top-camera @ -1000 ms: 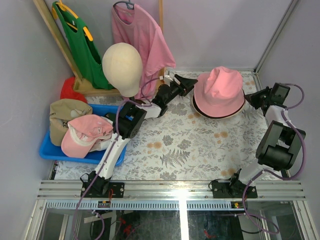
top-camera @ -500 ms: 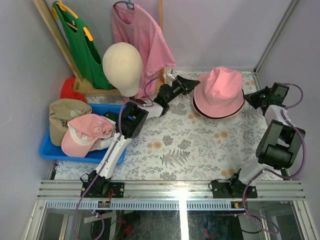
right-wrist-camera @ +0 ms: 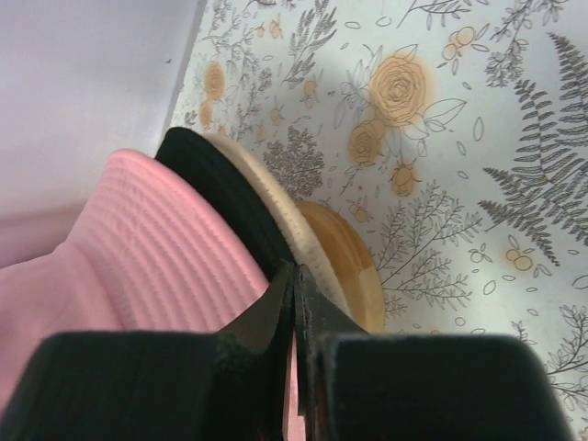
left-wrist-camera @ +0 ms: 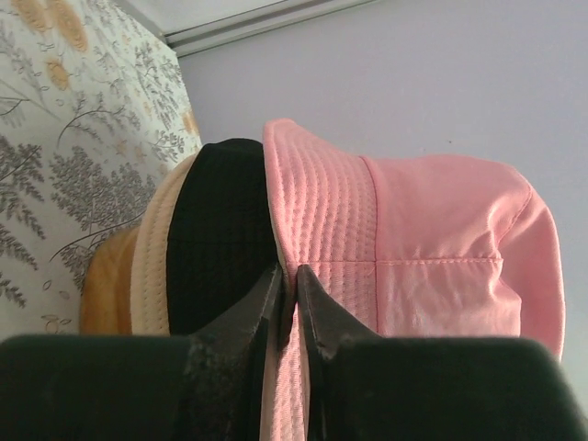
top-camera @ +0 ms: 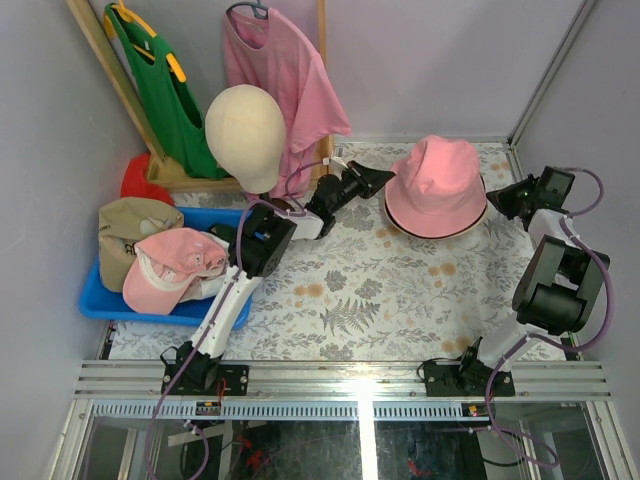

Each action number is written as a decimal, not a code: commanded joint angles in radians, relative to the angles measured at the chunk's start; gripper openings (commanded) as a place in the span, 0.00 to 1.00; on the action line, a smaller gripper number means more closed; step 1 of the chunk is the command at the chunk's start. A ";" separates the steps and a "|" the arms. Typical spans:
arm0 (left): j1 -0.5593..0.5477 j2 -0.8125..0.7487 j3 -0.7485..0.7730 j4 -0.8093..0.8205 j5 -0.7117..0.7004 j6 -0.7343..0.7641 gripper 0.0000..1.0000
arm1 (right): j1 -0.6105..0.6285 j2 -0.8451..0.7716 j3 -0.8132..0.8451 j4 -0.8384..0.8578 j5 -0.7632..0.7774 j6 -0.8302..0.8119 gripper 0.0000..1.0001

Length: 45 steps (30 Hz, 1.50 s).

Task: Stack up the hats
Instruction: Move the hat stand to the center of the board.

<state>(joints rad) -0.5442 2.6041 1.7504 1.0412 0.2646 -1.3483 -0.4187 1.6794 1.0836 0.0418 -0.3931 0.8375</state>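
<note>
Pink bucket hat: far right of the worktop, resting on top of a dark hat, with a pale rim under that.
Left fingers: clenched on the pink brim's left edge, with pink fabric pinched between them. The dark brim lies just beside the outer finger.
Right fingers: clenched on the right edge, right where pink meets dark.
Other hats: the pink cap and tan cap lie in the blue bin at the near left, well apart from the pile.
Risk, wrong layer: each pinch sits at the line between the pink and dark brims. A lift could snag the dark hat and pull it askew.
Risk, thin hold: only the soft brim edge is caught, so it may slide out once the crown's weight hangs from it.
Risk, uneven arms: if one side rises or pulls outward sooner, the hat will tilt or stretch taut and tear free of the weaker pinch.
Risk, neighbours: the left arm passes near the mannequin head and the pink shirt. A wide swing could knock them.
</note>
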 commanded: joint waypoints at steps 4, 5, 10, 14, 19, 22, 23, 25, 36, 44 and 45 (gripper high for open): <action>0.001 -0.027 -0.039 -0.074 -0.020 0.031 0.08 | 0.001 0.022 0.006 0.010 0.037 -0.030 0.00; 0.000 -0.024 -0.036 -0.078 -0.020 0.032 0.08 | 0.001 0.025 0.003 0.011 0.037 -0.031 0.00; 0.000 -0.008 0.003 -0.084 0.002 0.031 0.10 | 0.001 0.020 -0.001 0.013 0.038 -0.030 0.00; 0.000 -0.002 0.019 -0.068 0.011 0.026 0.12 | -0.001 -0.010 0.001 -0.002 0.067 -0.027 0.00; -0.001 0.004 0.035 -0.068 0.030 0.016 0.20 | -0.009 -0.047 0.020 -0.043 0.097 -0.026 0.01; -0.002 -0.016 0.007 -0.068 0.015 0.016 0.28 | -0.015 -0.067 0.018 -0.052 0.113 -0.027 0.07; -0.001 -0.028 -0.009 -0.073 0.003 0.017 0.33 | -0.018 -0.075 0.016 -0.054 0.117 -0.027 0.09; -0.002 -0.052 -0.040 -0.083 -0.020 0.020 0.42 | -0.024 -0.097 0.017 -0.061 0.121 -0.030 0.13; -0.009 -0.172 -0.153 -0.176 -0.123 0.028 0.66 | -0.032 -0.196 0.066 -0.129 0.121 -0.051 0.30; -0.042 -0.288 -0.217 -0.372 -0.208 0.084 0.75 | -0.029 -0.316 0.032 -0.143 0.064 -0.046 0.33; -0.051 -0.305 -0.232 -0.392 -0.224 0.089 0.75 | -0.026 -0.336 0.022 -0.144 0.059 -0.045 0.34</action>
<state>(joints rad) -0.5621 2.3768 1.5581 0.7498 0.1143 -1.3113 -0.4480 1.4387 1.0985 -0.1040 -0.2962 0.8032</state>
